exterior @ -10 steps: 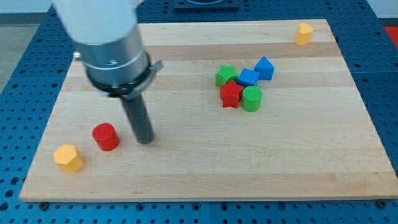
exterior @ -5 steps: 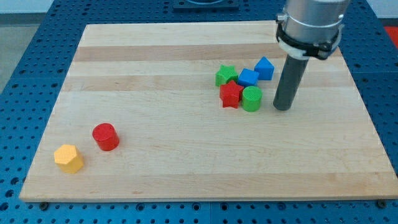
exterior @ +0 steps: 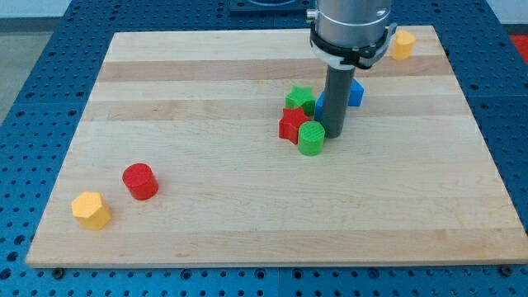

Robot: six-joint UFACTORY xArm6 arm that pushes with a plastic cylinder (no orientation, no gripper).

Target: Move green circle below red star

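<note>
Camera view, one wooden board [exterior: 247, 214] on a blue pegboard bench [exterior: 33, 74], contents listed largest first.

Arm: one rod, no claw to open or shut, nothing held. My tip [exterior: 333, 134] stands on the board, touching or just beside the green circle [exterior: 311, 139] on that block's upper-right side.

Cluster, near the view's centre-right: one green circle, one red star [exterior: 292, 124], one green star [exterior: 299, 100], two blue blocks. The green circle touches the red star at its lower right. The green star sits just above the red star. One blue block [exterior: 355, 92] shows to the right of the rod; the other [exterior: 319, 104] is mostly hidden behind it, shape unclear.

Strays: one red cylinder [exterior: 139, 181] and one yellow block [exterior: 90, 209] near the lower-left corner, close together; one yellow block [exterior: 403, 44] at the upper-right edge.

Open room: bare wood below the cluster down to the bottom edge.
</note>
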